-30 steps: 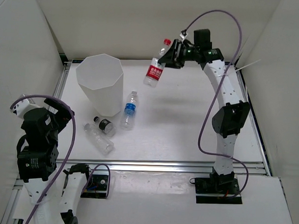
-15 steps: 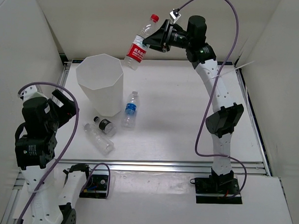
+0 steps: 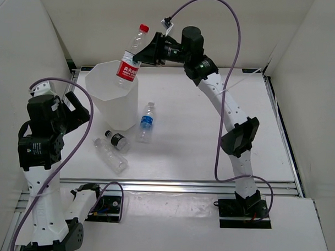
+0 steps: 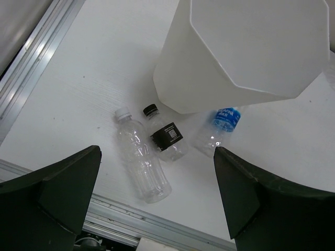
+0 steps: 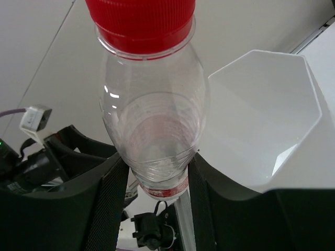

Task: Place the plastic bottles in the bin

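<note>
Between the fingers of the right gripper (image 5: 157, 178), which are clamped on its mid-body near the label's upper edge, the red-capped bottle (image 3: 130, 61) hangs tilted, cap uppermost. The open mouth of the bin (image 3: 109, 104) lies just below and beyond these fingers. Whether the bottle's base is already inside the rim line cannot be told from these views. The bottle looks clear, thin-walled and empty, so it is judged light, smooth and easily dented. A hold across the ribbed mid-body should suit it better than one on the tapering neck. Beneath the left gripper (image 4: 156, 157), whose fingers stand wide apart on nothing, lie the unlabelled bottle (image 4: 141, 162) and the short black-capped bottle (image 4: 166, 138). Further ahead, beside the bin's base, lies the blue-labelled bottle (image 4: 222, 123).
</note>
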`<state>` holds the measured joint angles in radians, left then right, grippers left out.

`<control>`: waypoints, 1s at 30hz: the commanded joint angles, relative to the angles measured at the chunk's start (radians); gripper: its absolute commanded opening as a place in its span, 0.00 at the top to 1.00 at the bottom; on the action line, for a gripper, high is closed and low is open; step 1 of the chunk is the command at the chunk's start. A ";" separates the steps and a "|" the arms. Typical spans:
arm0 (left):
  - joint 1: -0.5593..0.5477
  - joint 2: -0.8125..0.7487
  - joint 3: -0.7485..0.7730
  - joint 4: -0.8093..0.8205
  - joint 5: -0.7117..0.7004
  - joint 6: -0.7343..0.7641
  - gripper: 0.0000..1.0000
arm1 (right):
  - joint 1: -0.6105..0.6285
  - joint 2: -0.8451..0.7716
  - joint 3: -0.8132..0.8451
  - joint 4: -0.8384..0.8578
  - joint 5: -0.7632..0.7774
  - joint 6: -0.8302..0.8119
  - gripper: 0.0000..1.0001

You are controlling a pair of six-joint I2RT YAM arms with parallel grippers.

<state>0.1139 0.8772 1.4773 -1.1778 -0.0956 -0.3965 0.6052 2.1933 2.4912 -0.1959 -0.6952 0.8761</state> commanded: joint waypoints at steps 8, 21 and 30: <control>-0.005 0.002 0.037 -0.023 -0.001 0.064 0.00 | 0.021 0.092 0.066 0.053 0.123 -0.121 0.77; -0.005 -0.026 0.026 0.020 -0.125 -0.016 0.00 | -0.090 -0.145 -0.049 -0.074 0.186 -0.135 0.00; -0.005 -0.116 -0.094 0.061 -0.214 -0.123 0.00 | -0.225 -0.169 -0.509 -0.241 0.038 -0.150 0.00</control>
<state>0.1139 0.7696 1.3994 -1.1358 -0.2554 -0.4644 0.3420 1.9495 2.1078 -0.3222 -0.5659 0.7475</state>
